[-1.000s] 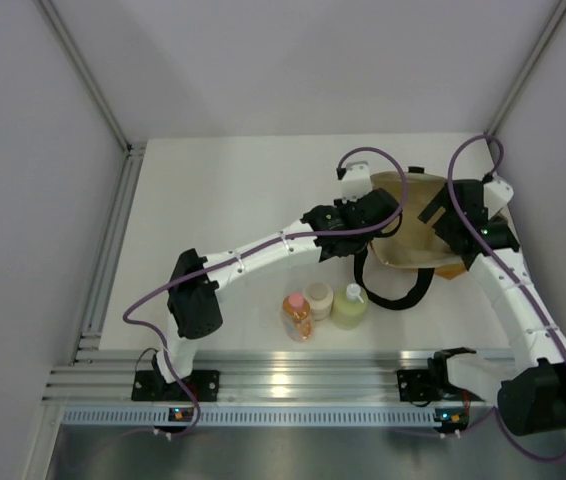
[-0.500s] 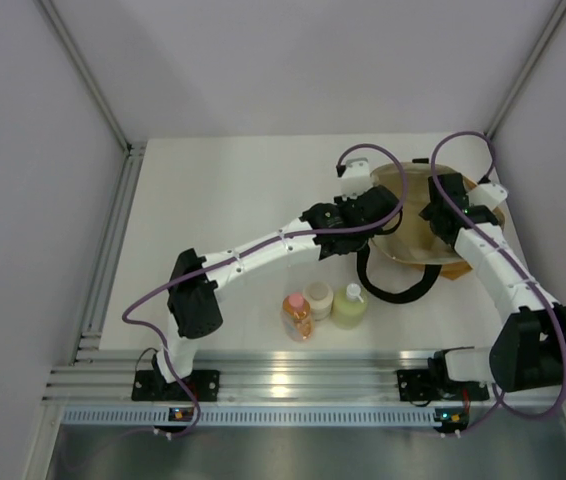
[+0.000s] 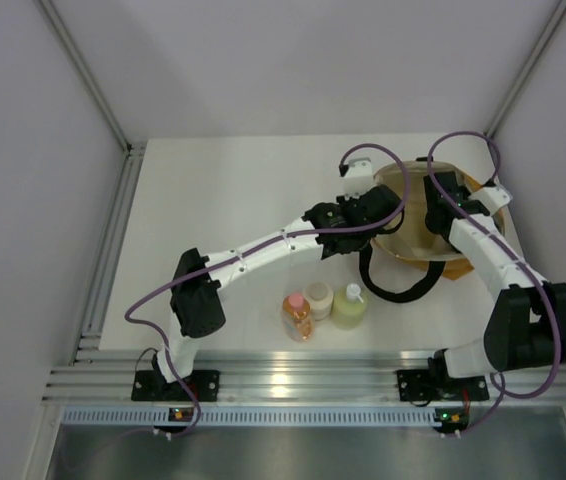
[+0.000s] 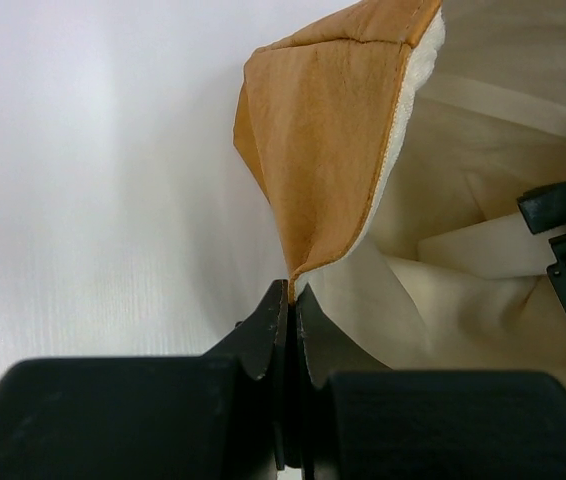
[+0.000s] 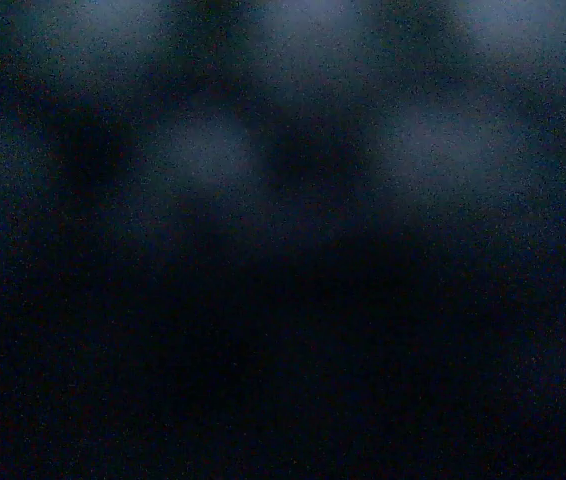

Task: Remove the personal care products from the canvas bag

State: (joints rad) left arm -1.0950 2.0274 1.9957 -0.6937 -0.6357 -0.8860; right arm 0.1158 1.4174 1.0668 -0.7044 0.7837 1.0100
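- At the far right of the white table [image 3: 223,190], the canvas bag [image 3: 406,222] sags open. It is mustard fabric with cream lining and limp black loop handles [image 3: 393,292].
- The left gripper [image 4: 291,292], its arm stretched long, pinches the bag's rim between closed fingers.
- The right gripper [image 3: 439,205] is sunk in the bag's mouth — its camera shows only dark, but its fingers are mostly open and closing.
- Near the front edge stand the orange bottle [image 3: 297,315], cream round jar [image 3: 318,298] and pale green bottle [image 3: 349,306] — a tight row.

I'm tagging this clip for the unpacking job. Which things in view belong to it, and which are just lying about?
Job: canvas bag, pinched at its rim by the left tool; orange bottle; cream jar; pale green bottle.
Just surroundings: table; aluminium rail.
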